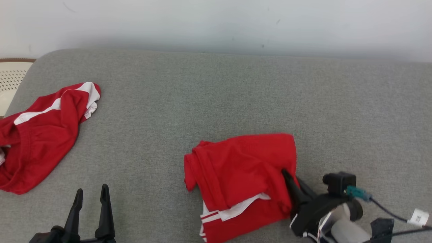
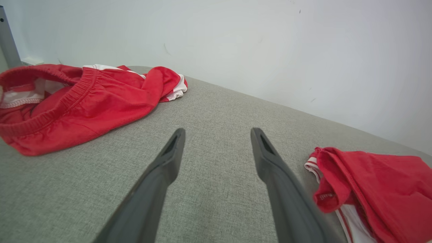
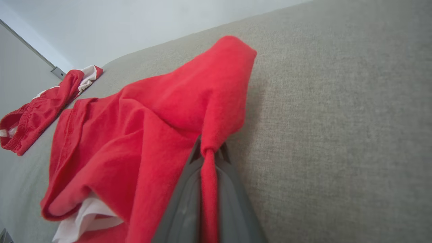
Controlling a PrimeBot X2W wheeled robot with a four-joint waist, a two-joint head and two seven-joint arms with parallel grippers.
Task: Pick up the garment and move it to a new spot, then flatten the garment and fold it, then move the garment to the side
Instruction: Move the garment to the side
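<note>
On grey cushion (image 1: 216,94) | right jaws pinching red garment (image 1: 243,165) fold | left jaws spread | cable tag (image 1: 418,217) unreadable

Indoor room set up for folding laundry. Home or lab mock-up: can't tell.

Evidence:
- A wide padded surface (image 1: 216,101) in grey woven upholstery has a rounded corner and sits against a plain white wall (image 1: 216,23) with a few scuff marks.
- Clothing lies on it: folded red shorts (image 1: 243,165) with white trim, and a second red pair (image 1: 40,135) crumpled at the left end.
- A cream perforated plastic item (image 1: 11,79) with a brown rim sits just past that end.
- A grey metal post (image 2: 6,37) stands by the wall.
- A white cable tag (image 1: 418,217) hints at a test rig.
</note>
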